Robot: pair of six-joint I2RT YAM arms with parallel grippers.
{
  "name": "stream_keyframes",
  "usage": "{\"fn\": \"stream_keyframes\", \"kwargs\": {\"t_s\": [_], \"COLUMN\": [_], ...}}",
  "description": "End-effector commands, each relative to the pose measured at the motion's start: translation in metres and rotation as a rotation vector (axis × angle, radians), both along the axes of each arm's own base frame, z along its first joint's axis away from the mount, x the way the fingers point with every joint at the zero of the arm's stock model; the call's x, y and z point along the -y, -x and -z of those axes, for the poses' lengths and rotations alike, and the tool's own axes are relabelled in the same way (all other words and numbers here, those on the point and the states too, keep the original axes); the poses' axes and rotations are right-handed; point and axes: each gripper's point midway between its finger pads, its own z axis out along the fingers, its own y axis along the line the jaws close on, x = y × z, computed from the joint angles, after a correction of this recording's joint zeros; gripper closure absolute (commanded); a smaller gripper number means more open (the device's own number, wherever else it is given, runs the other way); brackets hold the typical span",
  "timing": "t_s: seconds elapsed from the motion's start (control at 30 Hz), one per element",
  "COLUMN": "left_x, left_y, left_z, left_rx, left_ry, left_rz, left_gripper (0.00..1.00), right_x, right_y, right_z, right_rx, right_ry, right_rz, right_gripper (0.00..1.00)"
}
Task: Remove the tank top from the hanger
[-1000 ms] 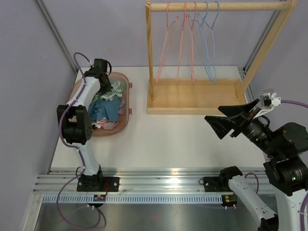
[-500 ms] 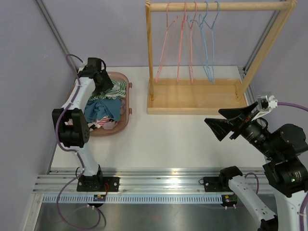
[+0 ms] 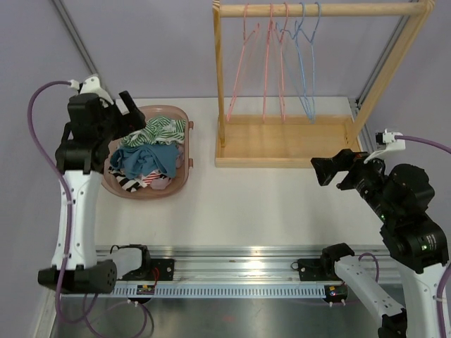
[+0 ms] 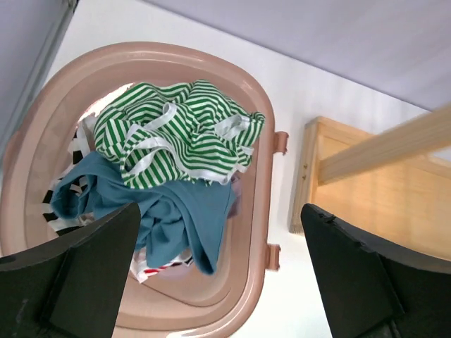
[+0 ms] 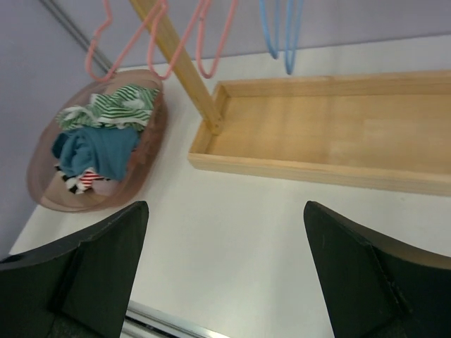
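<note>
A green-and-white striped tank top [image 3: 161,129] lies crumpled on top of the clothes in the pink basket [image 3: 184,156], off any hanger. My left gripper [image 3: 130,116] hangs high above the basket's left side, open and empty. In the left wrist view the striped top [image 4: 176,130] rests over a blue garment [image 4: 180,218], between and below my open fingers [image 4: 70,282]. The pink hangers [image 3: 270,63] and blue hangers [image 3: 307,63] hang bare on the wooden rail. My right gripper [image 3: 332,169] is open and empty, over the table to the right.
The wooden rack [image 3: 220,77] stands on a shallow wooden tray [image 3: 285,144] at the back right. The basket [image 5: 42,190] also holds striped and red-trimmed clothes. An aluminium rail [image 3: 232,257] runs along the near edge.
My left gripper opened, let go of the striped top in the basket, and rose up and to the left. The right gripper drew back a little towards its arm.
</note>
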Motion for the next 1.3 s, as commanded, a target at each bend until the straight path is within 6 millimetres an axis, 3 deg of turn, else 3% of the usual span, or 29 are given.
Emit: {"fn": "stream_keyframes", "kwargs": {"t_s": [0.0,0.03,0.1,0.13,0.23,0.27,0.57,0.93,1.27], "left_x": [0.005,0.005,0.01,0.009,0.001,-0.002,-0.006,0.004,0.011], "left_y": [0.05,0.061,0.088,0.096,0.125,0.135,0.19,0.221,0.219], "left_z": [-0.002,0.014,0.009,0.025,0.041,0.055,0.064,0.057,0.061], "left_rx": [0.04,0.019,0.084,0.052,0.028,-0.006,0.021,0.096,0.078], "left_ry": [-0.058,-0.064,-0.087,-0.11,-0.158,-0.175,-0.204,-0.171,-0.162], "left_rz": [0.063,0.064,0.075,0.064,0.034,0.027,0.053,0.157,0.19], "left_gripper": [0.01,0.01,0.01,0.01,0.01,0.01,0.01,0.01,0.01], "right_x": [0.03,0.033,0.039,0.041,0.048,0.049,0.051,0.067,0.066], "right_y": [-0.018,-0.019,-0.022,-0.022,-0.024,-0.024,-0.019,-0.002,0.002], "right_z": [0.018,0.022,0.033,0.038,0.048,0.049,0.072,0.074,0.076], "right_rx": [-0.062,-0.079,-0.127,-0.144,-0.173,-0.174,-0.231,-0.216,-0.217], "right_ry": [0.113,0.129,0.171,0.185,0.217,0.223,0.26,0.317,0.346], "right_rz": [0.164,0.178,0.21,0.218,0.249,0.253,0.244,0.279,0.254], "right_gripper": [0.0,0.01,0.0,0.0,0.0,0.01,0.01,0.01,0.01]}}
